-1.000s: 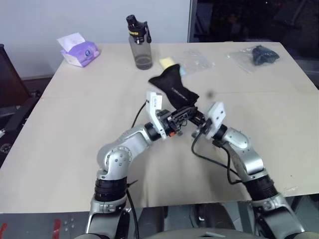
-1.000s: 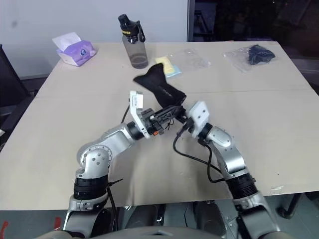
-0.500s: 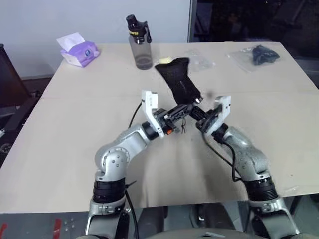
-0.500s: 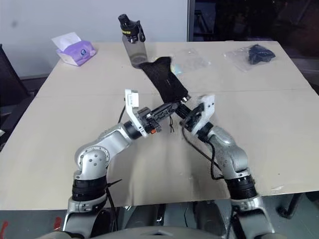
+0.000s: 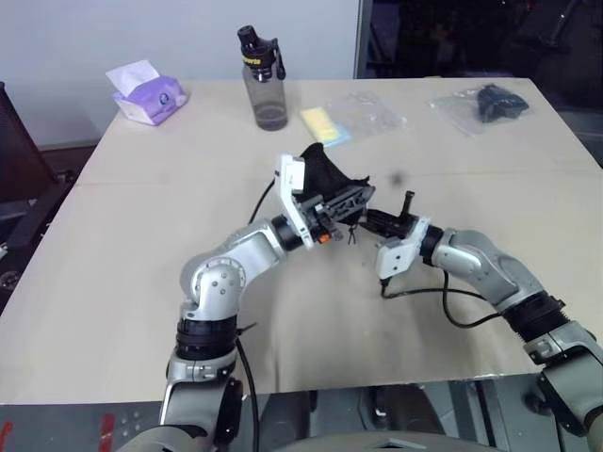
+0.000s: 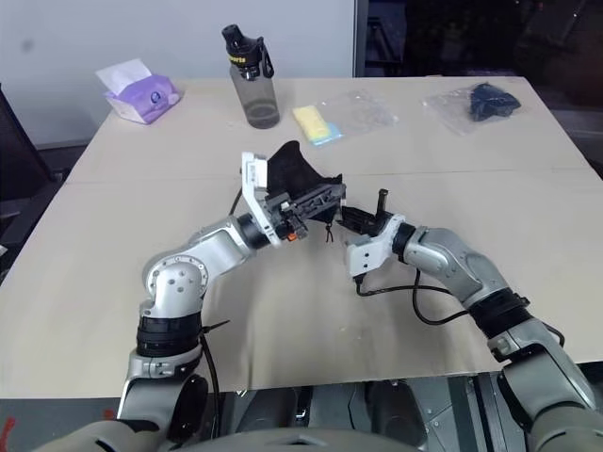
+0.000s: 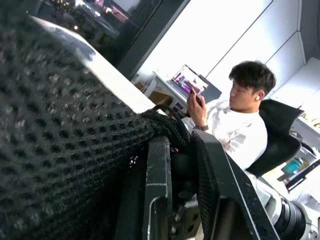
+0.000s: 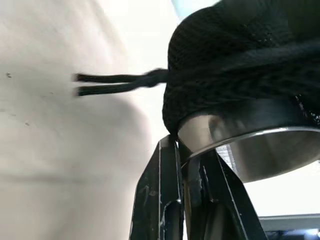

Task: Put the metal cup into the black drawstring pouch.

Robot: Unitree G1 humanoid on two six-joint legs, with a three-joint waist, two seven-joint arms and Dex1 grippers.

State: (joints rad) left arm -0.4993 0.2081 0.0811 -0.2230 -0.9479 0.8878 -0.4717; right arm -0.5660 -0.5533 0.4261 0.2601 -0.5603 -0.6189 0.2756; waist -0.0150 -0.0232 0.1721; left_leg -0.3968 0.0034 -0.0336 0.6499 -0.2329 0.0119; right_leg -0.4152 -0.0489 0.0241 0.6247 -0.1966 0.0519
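metal cup [image 8: 245, 145] half inside black drawstring pouch [image 5: 325, 174]

Black drawstring pouch [image 5: 325, 175] held above table [image 5: 141, 245] centre, metal cup [image 8: 250, 145] partly inside it, water bottle [image 5: 262, 80] behind.

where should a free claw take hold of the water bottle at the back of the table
Grip the water bottle around its smooth grey body, below the black cap, coming in level from the front. It stands upright with bare table before it, and the cap's side loop makes the top awkward.
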